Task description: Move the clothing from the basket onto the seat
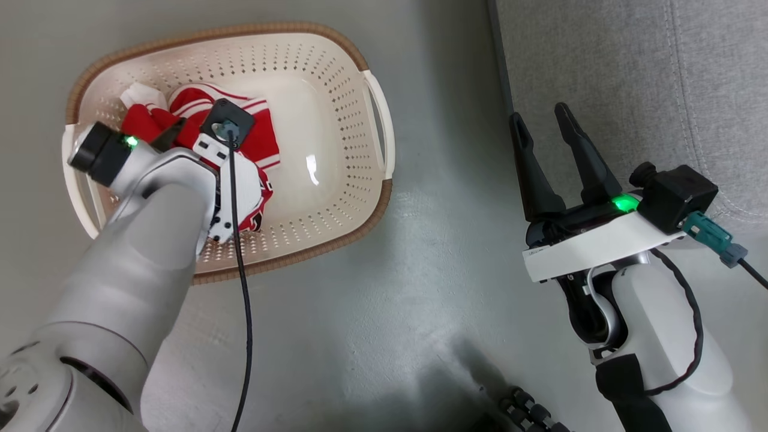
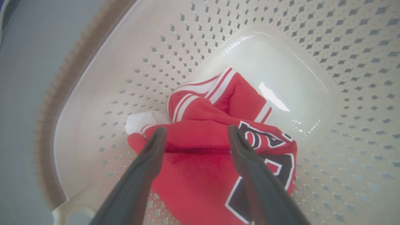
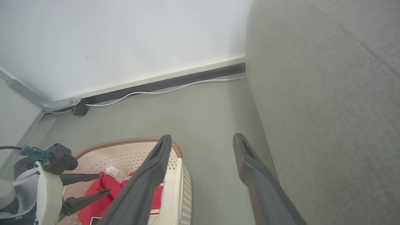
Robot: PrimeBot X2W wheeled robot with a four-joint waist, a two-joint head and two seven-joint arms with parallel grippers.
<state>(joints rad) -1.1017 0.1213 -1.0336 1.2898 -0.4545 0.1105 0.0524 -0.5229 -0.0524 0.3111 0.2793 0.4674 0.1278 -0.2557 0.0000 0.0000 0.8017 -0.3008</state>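
While my left gripper (image 2: 197, 130) hangs inside the basket (image 2: 281, 47) with its two dark fingers spread wide and holding nothing, the clothing (image 2: 200, 175) lies dead ahead of the tips, at twelve o'clock in the left wrist view; whether the tips already touch the cloth I cannot tell. The red heap sits on the basket's floor with its long axis running from eleven o'clock, where the white stripes (image 2: 190, 103) show, down to five o'clock, where the navy-and-white number (image 2: 272, 147) shows; a soft ridge of fabric runs from nine to three, straight across my open gap, so I judge a short dip and a squeeze would bunch it well.

My right gripper (image 1: 540, 117), fingers likewise spread and empty, hovers over the floor (image 1: 420, 288) at three o'clock in the head view, just beside the edge of the seat (image 1: 630, 72) and well apart from the basket at ten o'clock; the left arm is plainly the nearer one.

The cloth looks limp and crumpled; the basket is cream plastic pierced with small diamond holes, glossy on its base, with a brown woven-look rim; the seat is grey coarse-woven upholstery, rounded at the edge.
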